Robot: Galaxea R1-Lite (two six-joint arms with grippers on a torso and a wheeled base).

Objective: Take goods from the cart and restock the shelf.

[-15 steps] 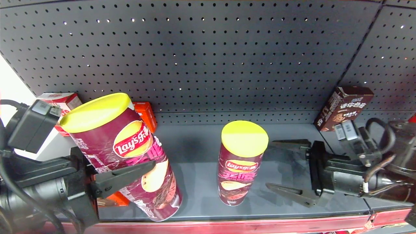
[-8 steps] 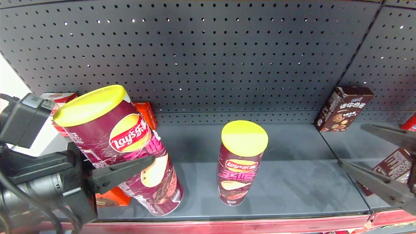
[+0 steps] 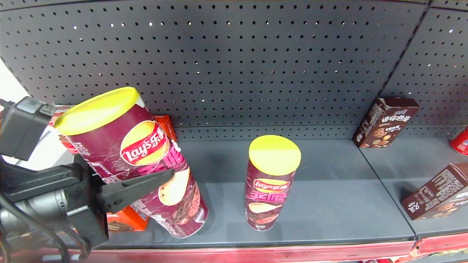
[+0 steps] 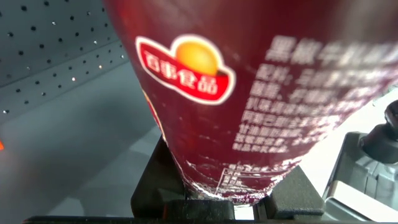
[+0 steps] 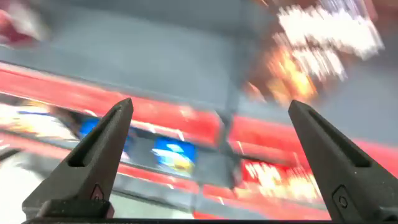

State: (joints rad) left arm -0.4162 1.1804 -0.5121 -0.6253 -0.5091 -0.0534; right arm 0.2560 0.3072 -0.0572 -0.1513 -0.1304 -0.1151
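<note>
right arm change: a second ago the right gripper (image 5: 210,106) sat just beside the standing can (image 3: 270,182) with its fingers spread either side; since then it has pulled away to the robot's right and off the shelf (image 3: 329,204).
standing can: upright near the shelf's front edge, yellow lid on top, in the same spot as before and touched by nothing.
meaning: that can looks placed and let go, so one item is stocked; the right arm is likely free to go back to the cart.
left arm change: the held can (image 3: 120,146) has risen a little and drifted toward the robot's left over the last second, its lid now higher against the back panel.
held can now: tilted, lid leaning back and to the left, base low near the shelf's front edge, just beside an orange box (image 3: 124,221); whether the base touches the shelf cannot be told.
left gripper (image 3: 142,179): clamped around the can's middle, one finger lying across its front; the wrist view shows the can seated between the fingers.
left arm pose: comes in low from the left, gripper pointing toward the shelf's middle.
right gripper state: released, fingers wide apart with nothing between them, facing a red shelf edge.
judgement: the held can needs righting and setting down clear of the standing one.
</note>
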